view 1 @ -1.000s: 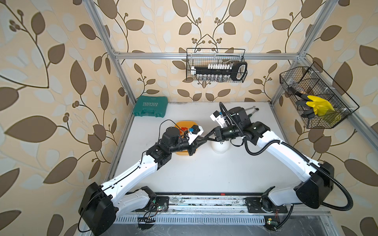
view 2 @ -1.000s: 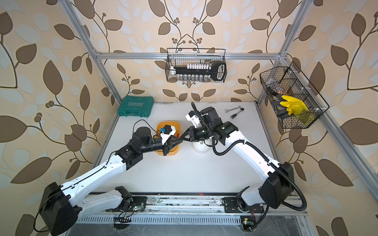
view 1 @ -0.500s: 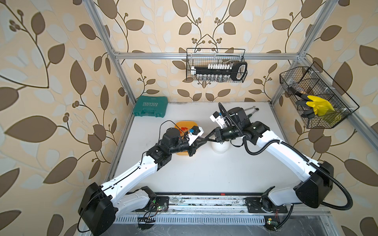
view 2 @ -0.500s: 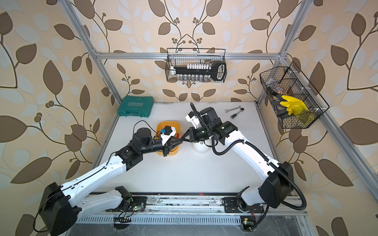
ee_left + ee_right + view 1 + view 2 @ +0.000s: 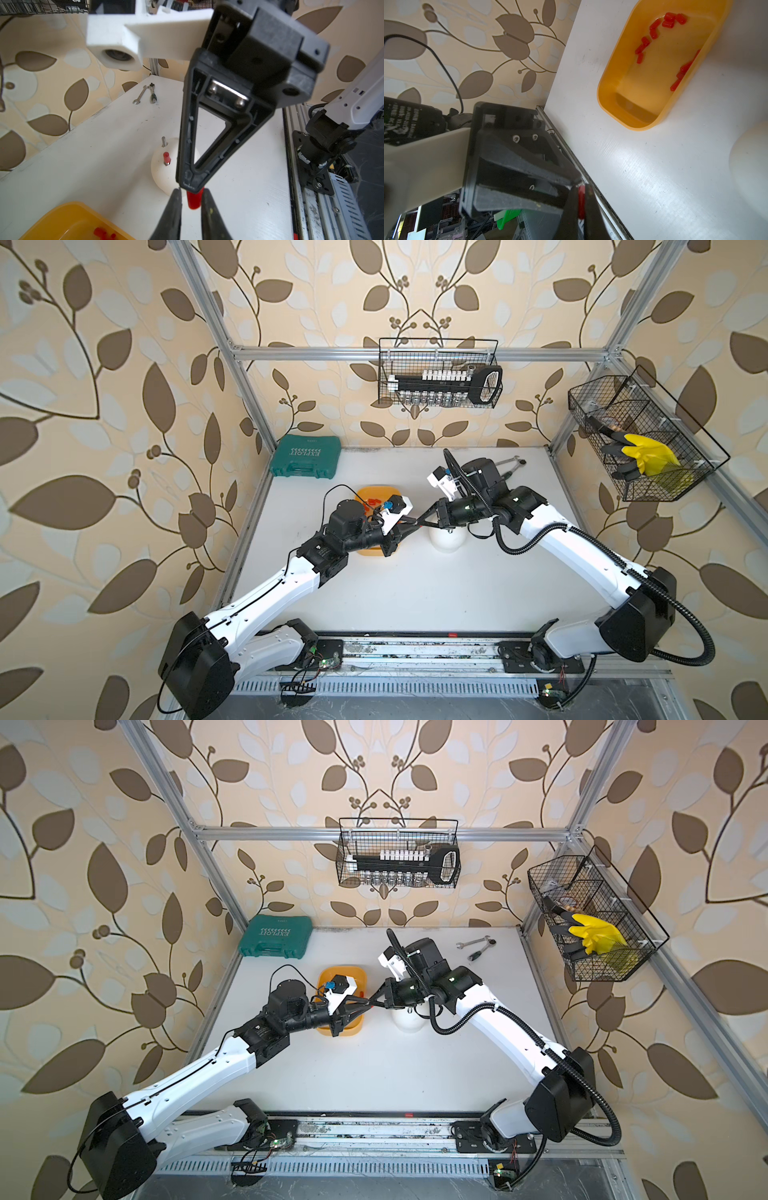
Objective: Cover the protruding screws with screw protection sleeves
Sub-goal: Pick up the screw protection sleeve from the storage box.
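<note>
Handover looking under way: right gripper pinching sleeve in mid-air between tray and dome. Left gripper flanking it, jaws slightly parted (gap showing on one side). Dome carrying one capped stud and one bare stud; others hiding behind gripper. Spare sleeves lying in tray. At least one stud needing capping.

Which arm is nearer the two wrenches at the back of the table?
Right. The right arm has its wrist close beside the wrenches, not touching them; the left arm is farther off, reaching over the yellow tray.
</note>
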`<state>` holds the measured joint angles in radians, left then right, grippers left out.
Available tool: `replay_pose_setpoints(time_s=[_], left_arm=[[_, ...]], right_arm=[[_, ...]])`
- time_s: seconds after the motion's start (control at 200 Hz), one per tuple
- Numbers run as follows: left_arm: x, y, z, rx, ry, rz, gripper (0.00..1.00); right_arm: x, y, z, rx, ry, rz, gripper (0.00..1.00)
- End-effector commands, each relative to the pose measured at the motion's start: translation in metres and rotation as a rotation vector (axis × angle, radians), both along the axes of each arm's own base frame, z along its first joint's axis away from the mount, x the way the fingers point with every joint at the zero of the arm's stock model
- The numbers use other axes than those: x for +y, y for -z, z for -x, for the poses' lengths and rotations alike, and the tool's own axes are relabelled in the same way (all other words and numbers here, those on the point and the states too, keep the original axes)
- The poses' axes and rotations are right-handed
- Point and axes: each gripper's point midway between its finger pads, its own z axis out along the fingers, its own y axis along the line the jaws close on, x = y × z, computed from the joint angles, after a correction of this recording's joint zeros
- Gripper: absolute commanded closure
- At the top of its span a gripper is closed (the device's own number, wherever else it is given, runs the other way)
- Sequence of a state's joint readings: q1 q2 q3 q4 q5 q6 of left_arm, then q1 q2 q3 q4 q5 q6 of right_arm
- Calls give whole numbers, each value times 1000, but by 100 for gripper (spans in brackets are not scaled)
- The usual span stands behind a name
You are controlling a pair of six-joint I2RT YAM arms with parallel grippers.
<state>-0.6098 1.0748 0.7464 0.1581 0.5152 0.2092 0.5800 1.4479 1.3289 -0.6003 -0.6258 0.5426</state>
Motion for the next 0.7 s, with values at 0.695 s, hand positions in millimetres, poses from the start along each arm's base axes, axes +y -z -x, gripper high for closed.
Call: replay_pose_setpoints(time_s=[0.695], left_arm=[[56, 45, -41, 3, -445, -6, 41]], right_arm=[[-86, 52, -45, 64, 239, 392, 93]])
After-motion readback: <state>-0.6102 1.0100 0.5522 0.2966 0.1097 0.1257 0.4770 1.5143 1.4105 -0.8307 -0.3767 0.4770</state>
